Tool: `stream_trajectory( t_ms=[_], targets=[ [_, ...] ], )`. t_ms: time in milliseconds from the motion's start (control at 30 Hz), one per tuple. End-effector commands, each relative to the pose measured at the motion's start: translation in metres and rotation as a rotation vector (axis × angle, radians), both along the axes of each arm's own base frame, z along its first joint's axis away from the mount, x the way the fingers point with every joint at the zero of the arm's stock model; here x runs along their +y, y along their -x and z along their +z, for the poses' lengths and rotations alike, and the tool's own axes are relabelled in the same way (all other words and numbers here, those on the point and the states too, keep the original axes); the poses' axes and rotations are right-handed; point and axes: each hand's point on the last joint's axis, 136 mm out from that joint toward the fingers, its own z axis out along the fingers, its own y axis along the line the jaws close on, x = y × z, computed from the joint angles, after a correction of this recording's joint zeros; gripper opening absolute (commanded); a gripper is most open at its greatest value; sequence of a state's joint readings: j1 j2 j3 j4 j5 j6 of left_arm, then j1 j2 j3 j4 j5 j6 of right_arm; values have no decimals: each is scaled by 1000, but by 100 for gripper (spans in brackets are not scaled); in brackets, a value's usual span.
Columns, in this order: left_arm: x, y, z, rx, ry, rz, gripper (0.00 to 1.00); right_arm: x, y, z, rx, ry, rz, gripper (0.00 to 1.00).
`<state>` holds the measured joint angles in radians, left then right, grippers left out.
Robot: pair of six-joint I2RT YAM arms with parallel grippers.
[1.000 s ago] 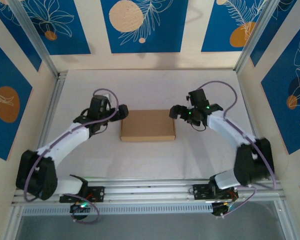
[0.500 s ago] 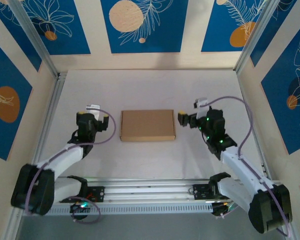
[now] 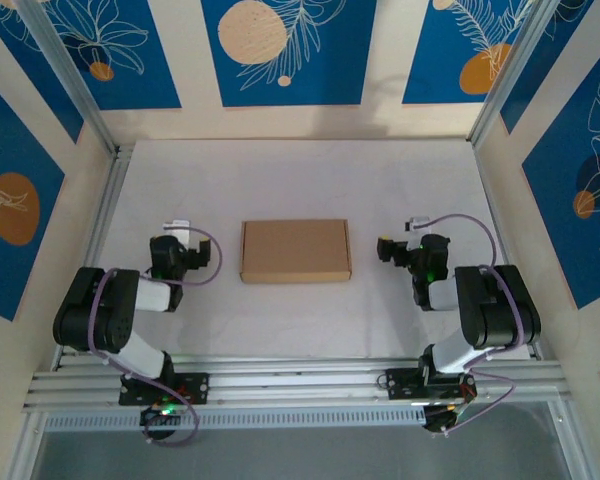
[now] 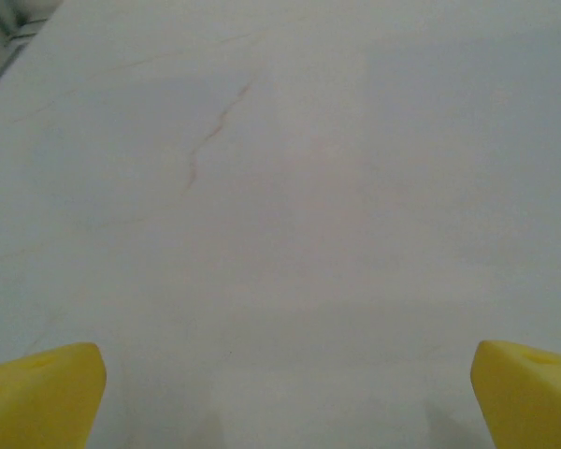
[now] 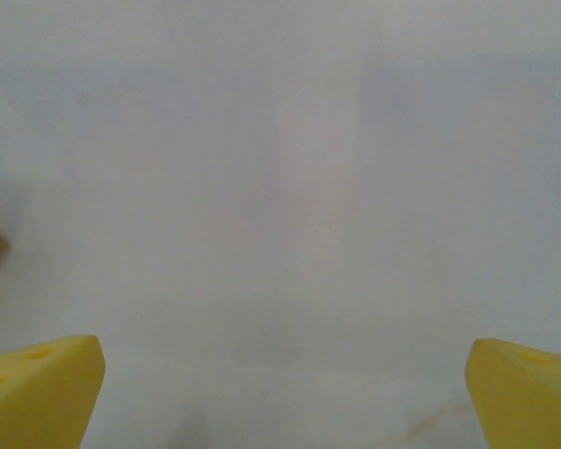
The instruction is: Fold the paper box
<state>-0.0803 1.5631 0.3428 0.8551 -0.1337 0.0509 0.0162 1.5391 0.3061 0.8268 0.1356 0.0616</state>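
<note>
Noting layout, largest item first.

Bench (image 3: pixel 280 180): white, smooth and matte.

Paper box (image 3: pixel 295 250): lies flat at mid-bench between the two arms, touching neither. A brown corner of it shows at the left edge of the right wrist view. It is plain brown cardboard, a shallow rectangle with its long side across the bench, top panel down and edges square. No loose flap is visible from above.

Handling (judged): light, stiff across the panels, yielding at the creases. Likely to slide on the bench if pushed from one side, and its corners would dent under a hard pinch. Best hold is a thin side edge or flap lip, with the other gripper pinning the top.

Left gripper (image 4: pixel 282 398): jaws wide apart, empty, over bare bench left of the box.

Right gripper (image 5: pixel 282 398): jaws wide apart, empty, right of the box.
</note>
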Motion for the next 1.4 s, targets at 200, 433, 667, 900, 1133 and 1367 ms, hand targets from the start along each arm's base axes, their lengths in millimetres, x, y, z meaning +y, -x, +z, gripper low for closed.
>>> stream_trajectory(
  t_ms=[200,433,667,900,1133,1367],
  targets=[
    [-10,-20,28,-92,37,-56,100,0,-32,42,-100,-48,-8,99],
    [-10,-19,28,-94,37,-55,100,4,-31,43,-112,-29,-1,99],
    [-9,-18,29,-103,39,-55,100,3,-31,43,-100,-59,18,99],
    [-10,-17,30,-106,37,-57,100,3,-32,44,-102,-59,18,99],
    [-10,-17,30,-106,38,-56,100,3,-31,43,-101,-59,18,99],
    [-10,-17,30,-106,38,-56,100,3,-31,43,-101,-59,18,99]
  ],
)
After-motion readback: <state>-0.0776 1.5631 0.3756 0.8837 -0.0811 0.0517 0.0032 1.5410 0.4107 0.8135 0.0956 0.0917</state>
